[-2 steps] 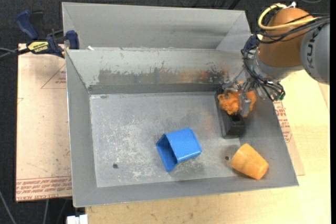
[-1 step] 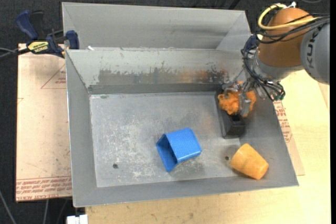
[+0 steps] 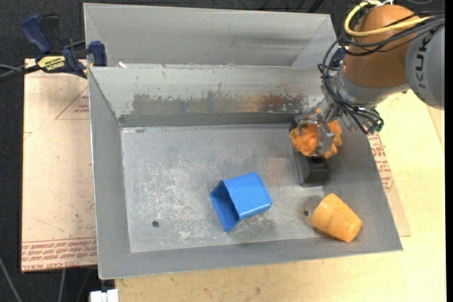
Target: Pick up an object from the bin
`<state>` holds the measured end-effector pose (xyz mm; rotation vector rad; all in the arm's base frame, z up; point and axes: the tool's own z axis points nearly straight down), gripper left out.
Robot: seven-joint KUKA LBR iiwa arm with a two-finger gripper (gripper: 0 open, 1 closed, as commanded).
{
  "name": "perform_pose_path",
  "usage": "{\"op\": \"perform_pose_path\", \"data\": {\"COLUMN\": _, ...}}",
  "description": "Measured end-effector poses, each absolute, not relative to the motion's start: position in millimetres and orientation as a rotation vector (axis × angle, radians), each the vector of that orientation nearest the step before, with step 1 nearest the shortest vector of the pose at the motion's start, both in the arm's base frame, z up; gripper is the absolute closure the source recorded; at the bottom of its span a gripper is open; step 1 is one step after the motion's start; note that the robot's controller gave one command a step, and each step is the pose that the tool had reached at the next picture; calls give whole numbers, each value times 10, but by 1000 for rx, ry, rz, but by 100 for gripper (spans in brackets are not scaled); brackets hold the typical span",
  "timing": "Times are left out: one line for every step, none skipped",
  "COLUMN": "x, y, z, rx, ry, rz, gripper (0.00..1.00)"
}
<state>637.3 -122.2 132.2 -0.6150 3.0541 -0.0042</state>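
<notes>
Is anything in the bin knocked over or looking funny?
Yes, two things lie tipped on their sides in the bin: a blue square cup near the front middle, its open end facing left, and a yellow-orange cup at the front right. Nothing looks spilled or broken.

A crumpled orange lump (image 3: 306,140) partly hides the gripper (image 3: 318,153).
</notes>
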Motion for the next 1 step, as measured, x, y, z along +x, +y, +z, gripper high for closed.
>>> {"op": "perform_pose_path", "data": {"x": 6198, "y": -1335, "z": 3068, "rx": -575, "ry": 3050, "rz": -7, "gripper": 100}}
